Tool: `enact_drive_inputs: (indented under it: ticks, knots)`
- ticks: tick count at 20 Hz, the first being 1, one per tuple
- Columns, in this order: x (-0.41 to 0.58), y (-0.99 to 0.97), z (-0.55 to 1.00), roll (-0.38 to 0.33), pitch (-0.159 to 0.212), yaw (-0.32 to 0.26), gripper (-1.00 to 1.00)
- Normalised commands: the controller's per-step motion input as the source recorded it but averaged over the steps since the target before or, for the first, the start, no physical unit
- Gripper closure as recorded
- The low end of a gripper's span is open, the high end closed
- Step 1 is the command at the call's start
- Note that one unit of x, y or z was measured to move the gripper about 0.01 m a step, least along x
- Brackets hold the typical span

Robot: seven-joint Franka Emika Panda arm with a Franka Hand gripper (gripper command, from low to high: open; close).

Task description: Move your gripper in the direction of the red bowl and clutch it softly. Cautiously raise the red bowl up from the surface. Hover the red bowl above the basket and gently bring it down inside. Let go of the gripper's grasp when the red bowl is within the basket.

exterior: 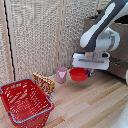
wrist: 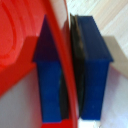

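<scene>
The red bowl point(exterior: 78, 74) is small, shallow and glossy, and hangs in the air well above the wooden surface. My gripper point(exterior: 88, 73) is shut on its rim on the exterior view's right side. In the wrist view the blue-tipped fingers point(wrist: 94, 55) pinch the bowl's thin red wall point(wrist: 62, 55) between them. The basket point(exterior: 26, 101), red wire mesh with a light blue rim, stands at the exterior view's lower left, apart from the bowl.
A pinkish cup point(exterior: 61, 74) stands just to the exterior view's left of the bowl. A small red-yellow box point(exterior: 44, 82) leans behind the basket. A wicker screen point(exterior: 37, 35) forms the back wall. Brown boxes point(exterior: 118, 60) sit at the right.
</scene>
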Motion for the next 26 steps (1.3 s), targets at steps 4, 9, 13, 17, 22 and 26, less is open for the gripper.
enact_drive_inputs:
  ticks: [4,9,13,17,22,26]
  knots:
    - [0.234,0.4,0.69,0.004,0.006,-0.073,1.0]
    - [0.232,0.57,0.54,0.006,0.05,-0.004,1.0]
    - [0.092,0.84,0.4,0.023,0.049,0.01,1.0]
    - [0.085,0.89,0.33,0.012,0.029,0.018,1.0]
    - [0.238,0.89,0.3,0.013,0.04,0.027,1.0]
    - [0.338,0.84,0.28,0.008,0.05,0.047,1.0]
